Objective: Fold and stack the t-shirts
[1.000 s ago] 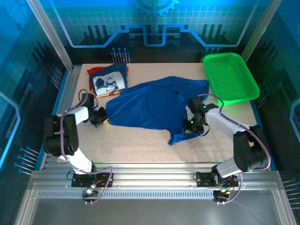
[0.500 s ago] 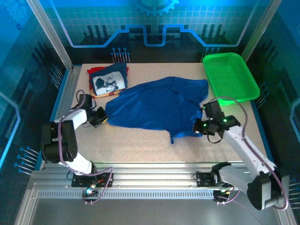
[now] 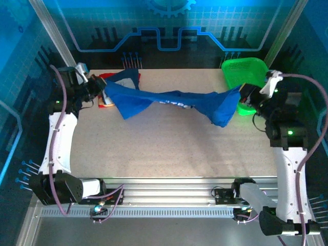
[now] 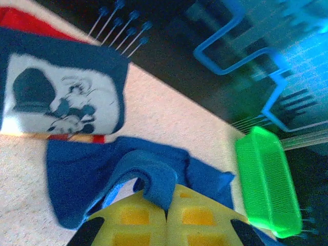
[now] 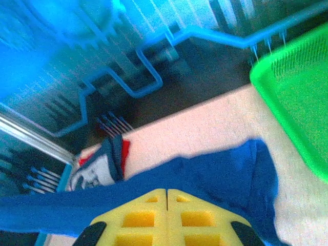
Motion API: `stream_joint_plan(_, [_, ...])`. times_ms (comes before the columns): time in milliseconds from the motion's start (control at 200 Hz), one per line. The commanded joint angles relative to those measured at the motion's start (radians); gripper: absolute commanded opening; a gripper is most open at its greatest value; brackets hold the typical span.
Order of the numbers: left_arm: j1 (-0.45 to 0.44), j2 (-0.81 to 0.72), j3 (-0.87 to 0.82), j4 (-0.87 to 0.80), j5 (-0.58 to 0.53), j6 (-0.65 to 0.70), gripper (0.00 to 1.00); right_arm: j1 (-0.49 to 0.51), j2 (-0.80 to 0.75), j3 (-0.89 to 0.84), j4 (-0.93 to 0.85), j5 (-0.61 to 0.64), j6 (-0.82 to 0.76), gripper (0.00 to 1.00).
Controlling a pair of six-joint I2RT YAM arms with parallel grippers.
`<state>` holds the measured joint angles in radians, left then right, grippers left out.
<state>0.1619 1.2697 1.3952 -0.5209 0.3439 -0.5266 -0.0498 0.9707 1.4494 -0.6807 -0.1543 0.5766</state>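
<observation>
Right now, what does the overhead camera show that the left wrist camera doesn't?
Overhead: both arms, with the royal blue t-shirt stretched between left gripper and right gripper. Left wrist: the mouse print's detail on the navy t-shirt, and cloth pinched in yellow fingers. Shared: the royal blue t-shirt, green basket, red t-shirt.

- The table [image 3: 169, 148], a pale speckled top, takes up the middle of the overhead frame.
- At its upper left lies a folded navy mouse tee [image 4: 61, 92], on top of a red tee [image 4: 25, 20].
- At its upper right stands a green basket [image 3: 243, 70].
</observation>
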Motion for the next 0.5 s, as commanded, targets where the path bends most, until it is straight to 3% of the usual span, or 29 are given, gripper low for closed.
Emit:
stream_joint_plan(0, [0.008,-0.026,0.101,-0.033,0.072,-0.034,0.0,-0.039,0.041,0.136,-0.009,-0.074,0.003,0.0])
stream_joint_plan(495, [-0.022,-0.078,0.395,0.065,0.169,-0.09,0.0,-0.044,0.156,0.617,-0.117,-0.151,0.034,0.0])
